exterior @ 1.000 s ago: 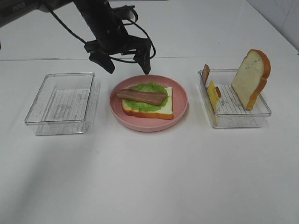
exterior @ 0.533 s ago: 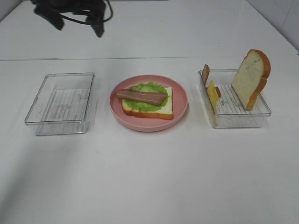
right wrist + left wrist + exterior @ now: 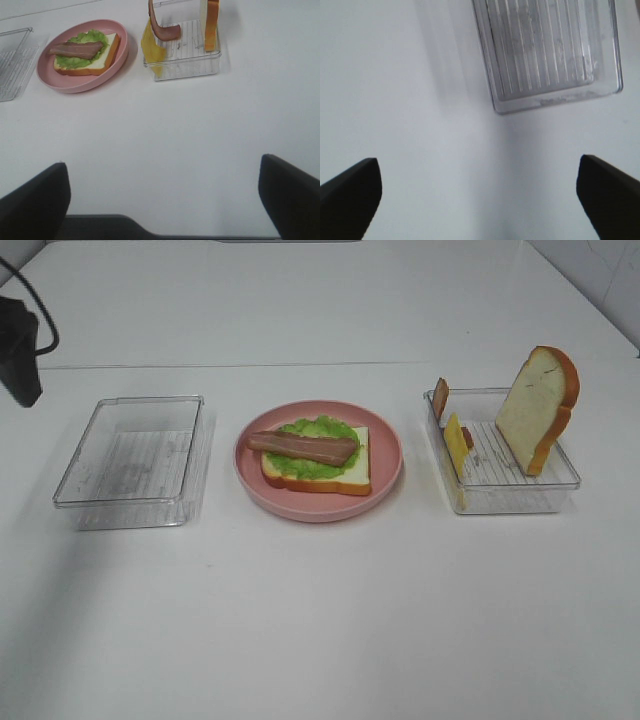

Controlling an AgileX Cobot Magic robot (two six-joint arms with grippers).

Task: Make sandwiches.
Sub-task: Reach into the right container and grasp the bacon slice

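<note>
An open sandwich lies on the round pink plate [image 3: 385,455] at the table's middle: a white bread slice [image 3: 345,475], green lettuce [image 3: 320,428] and a bacon strip [image 3: 303,447] on top. It also shows in the right wrist view [image 3: 80,54]. An upright bread slice [image 3: 538,405], a yellow cheese slice [image 3: 456,443] and another bacon strip [image 3: 440,397] stand in the right clear tray [image 3: 515,498]. My left gripper [image 3: 480,200] is open and empty, above the table near the left tray; a dark part of it shows at the left edge of the exterior view [image 3: 18,350]. My right gripper [image 3: 165,200] is open and empty, well in front of the plate.
An empty clear tray [image 3: 130,450] sits left of the plate and shows in the left wrist view [image 3: 550,50]. The table is white, with a seam line behind the trays.
My left arm has pulled away from above the plate, back and to the far left edge of the view. The sandwich and trays have not moved.
</note>
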